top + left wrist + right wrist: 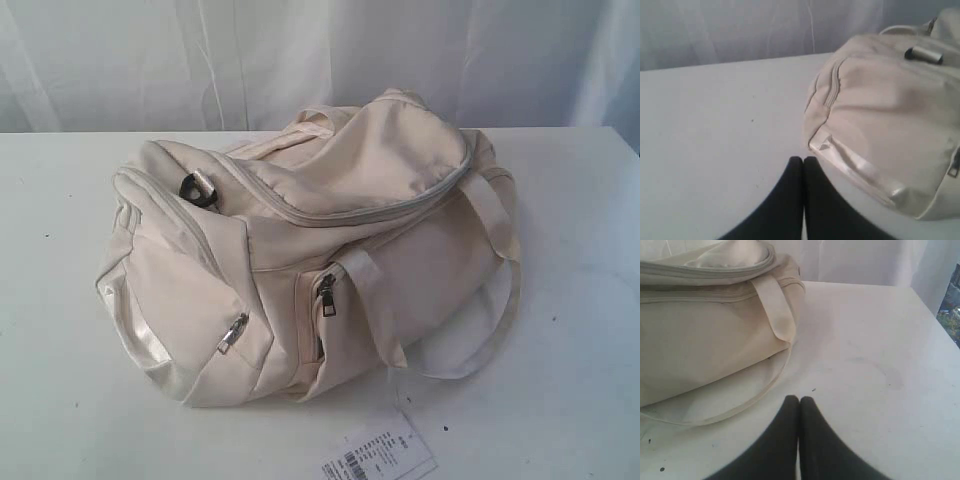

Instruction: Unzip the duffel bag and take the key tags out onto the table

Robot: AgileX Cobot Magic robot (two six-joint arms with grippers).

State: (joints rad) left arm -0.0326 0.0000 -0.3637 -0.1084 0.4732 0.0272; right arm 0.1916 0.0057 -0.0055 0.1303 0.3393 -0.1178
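Note:
The cream-white duffel bag [300, 250] lies on the white table [560, 400] with its grey top zipper [400, 205] closed. The key tags are hidden. Neither arm shows in the exterior view. In the left wrist view my left gripper [803, 161] is shut and empty, its black tips above bare table just short of the bag's end [885, 130]. In the right wrist view my right gripper [799, 400] is shut and empty too, over the table beside the bag's looping strap [725, 412].
A white paper barcode label [378, 452] lies at the table's front edge below the bag. A black ring with a grey tab [199, 190] sits on the bag's left end. A pale curtain [120, 60] hangs behind the table.

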